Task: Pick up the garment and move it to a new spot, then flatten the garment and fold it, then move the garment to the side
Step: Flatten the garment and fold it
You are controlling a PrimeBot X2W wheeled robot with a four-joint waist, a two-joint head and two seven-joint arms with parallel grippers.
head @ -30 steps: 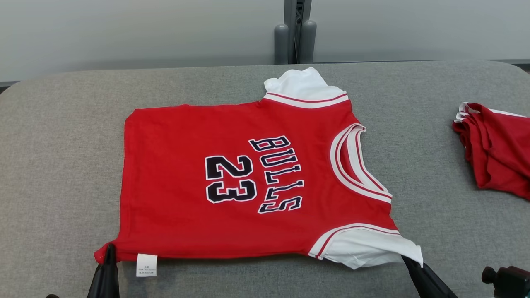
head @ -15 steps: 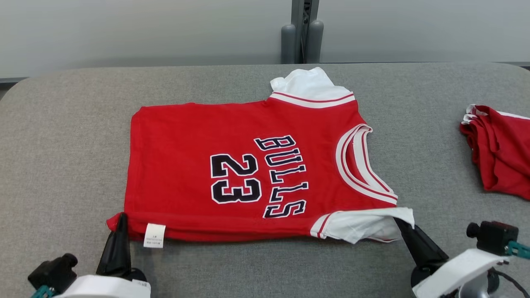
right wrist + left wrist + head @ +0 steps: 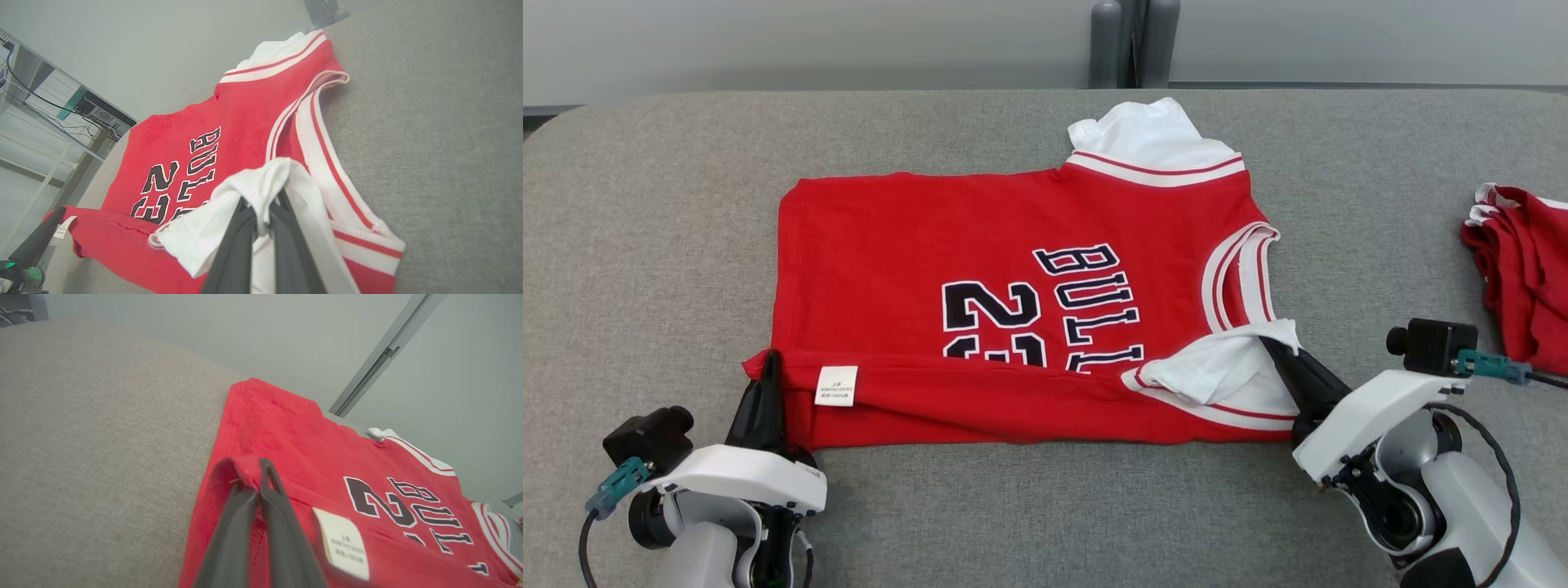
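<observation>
A: At left gripper?
B: Pinched tight on jersey hem corner, just beside tag.
A: At right gripper?
B: Pinched on its white sleeve. Folded over along near edge, otherwise flat, on table centre.

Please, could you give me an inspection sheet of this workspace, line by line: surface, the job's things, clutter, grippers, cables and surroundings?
Surface: grey fabric table, rounded corners, no stains seen.
Job's things: red Bulls jersey, print up; its near edge is lifted and turned over part of the number 23; white label shows on the turned edge.
Clutter: second red garment, crumpled, on the table to the robot's right, apart from the jersey.
Grippers: left gripper, jaws shut on the hem corner; right gripper, jaws shut on the white sleeve.
Cables: right wrist cable and left wrist cable, each with a teal plug.
Surroundings: pale grey wall; grey post behind the table.
</observation>
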